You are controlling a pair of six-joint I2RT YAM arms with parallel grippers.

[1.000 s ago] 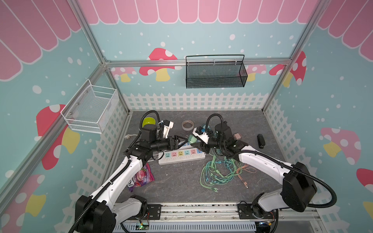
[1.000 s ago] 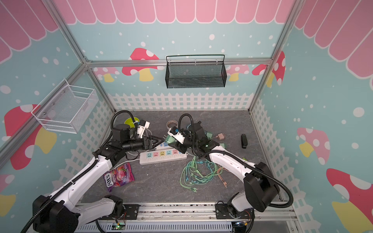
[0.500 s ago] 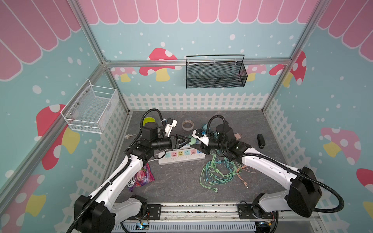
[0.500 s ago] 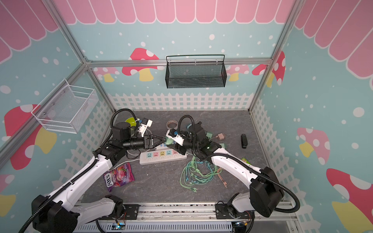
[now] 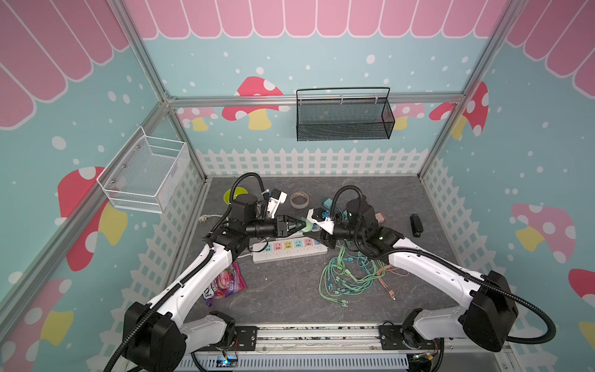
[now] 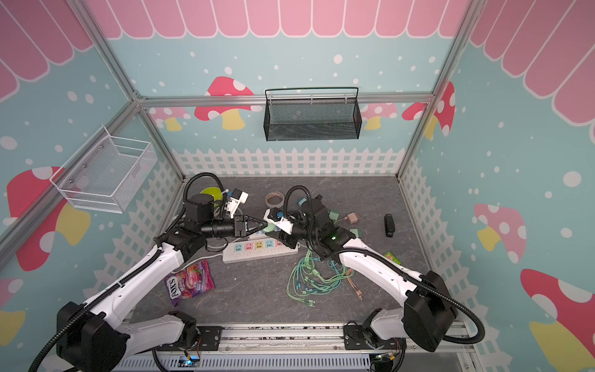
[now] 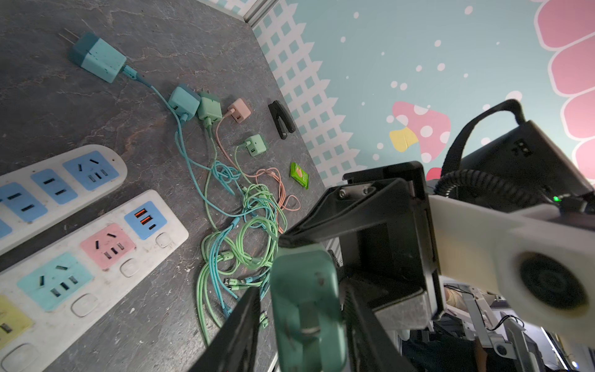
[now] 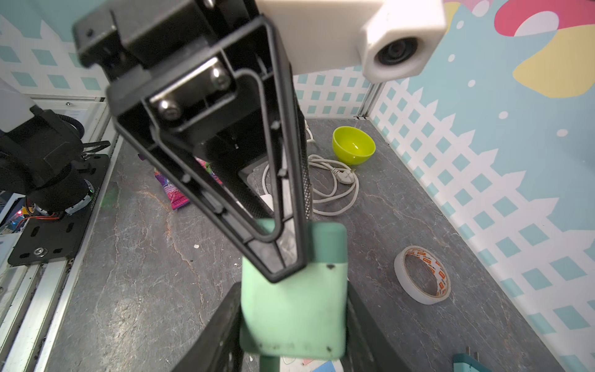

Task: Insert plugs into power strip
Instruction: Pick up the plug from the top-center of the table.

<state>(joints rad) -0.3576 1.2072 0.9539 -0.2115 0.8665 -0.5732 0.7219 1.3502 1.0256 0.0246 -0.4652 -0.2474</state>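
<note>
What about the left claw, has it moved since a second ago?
Yes, slightly: the left claw edged along above the power strip toward the right claw, around the mint plug.

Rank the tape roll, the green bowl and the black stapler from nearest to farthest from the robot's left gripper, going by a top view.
1. tape roll, just behind the left gripper.
2. green bowl, back left corner of the table.
3. black stapler, far right side.
</note>
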